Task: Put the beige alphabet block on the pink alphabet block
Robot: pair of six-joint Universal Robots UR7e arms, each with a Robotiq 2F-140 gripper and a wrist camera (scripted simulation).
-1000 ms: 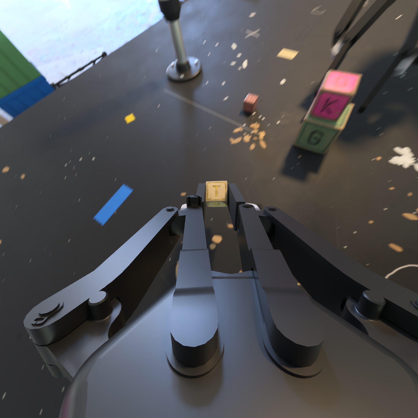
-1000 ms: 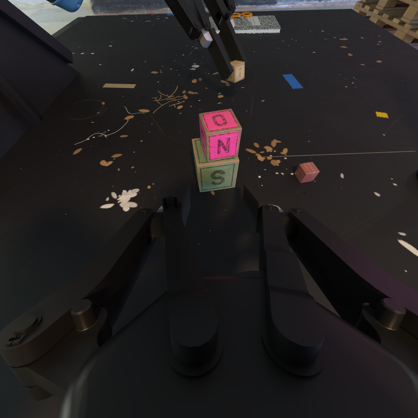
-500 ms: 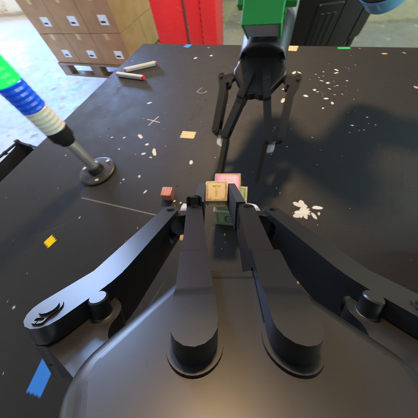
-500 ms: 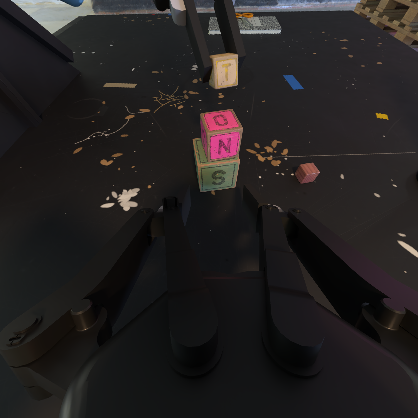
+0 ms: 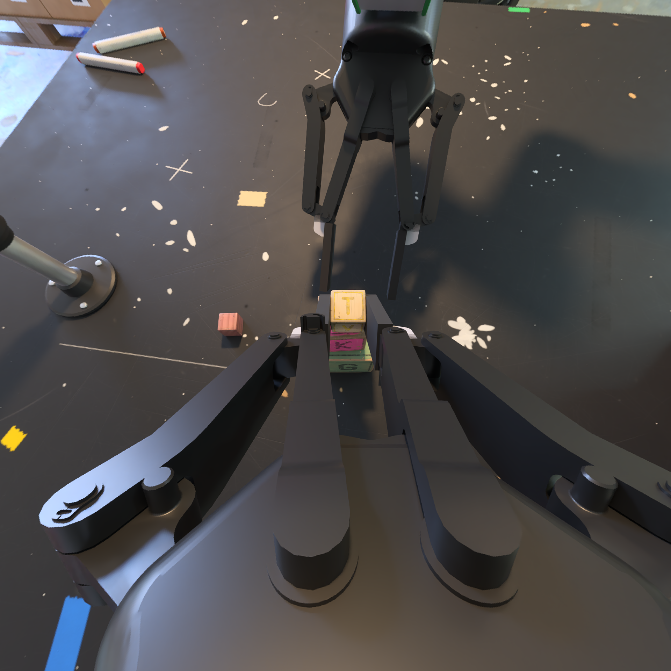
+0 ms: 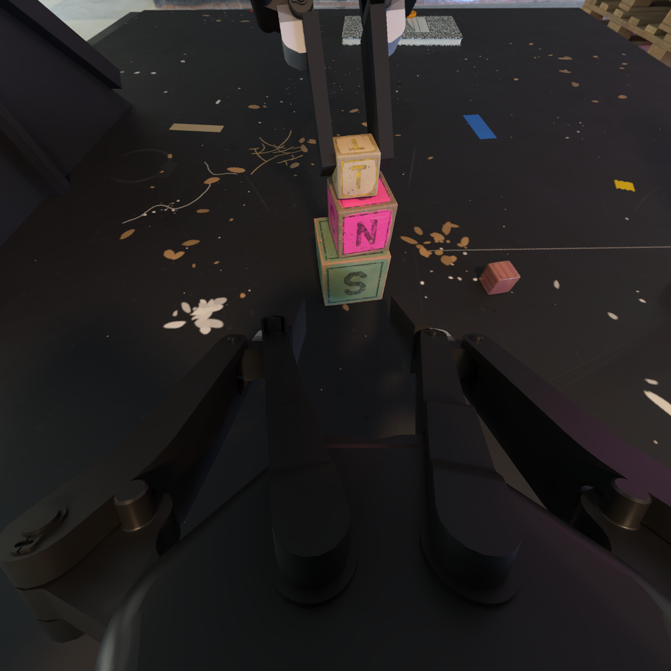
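The beige alphabet block (image 5: 348, 306) is held between the fingertips of my left gripper (image 5: 349, 312), which is shut on it. It is directly over the pink alphabet block (image 5: 346, 344), which stands on a green alphabet block (image 5: 350, 366). In the right wrist view the beige block (image 6: 357, 169) is at the top face of the pink block (image 6: 365, 232), slightly toward its back left; I cannot tell whether they touch. The green block (image 6: 354, 281) is beneath. My right gripper (image 6: 346, 323) is open and empty, low, just in front of the stack.
A small red-brown cube (image 5: 230, 324) lies on the black table (image 5: 544, 254), also seen in the right wrist view (image 6: 499, 277). A metal post base (image 5: 81, 285) stands left. Two white cylinders with red tips (image 5: 109, 63) lie at the far left. A grey pad (image 6: 428, 31) lies at the far edge.
My left gripper has carried the beige block from off to the side to above the stack and lowered it onto the pink block's top. The right gripper has not moved.
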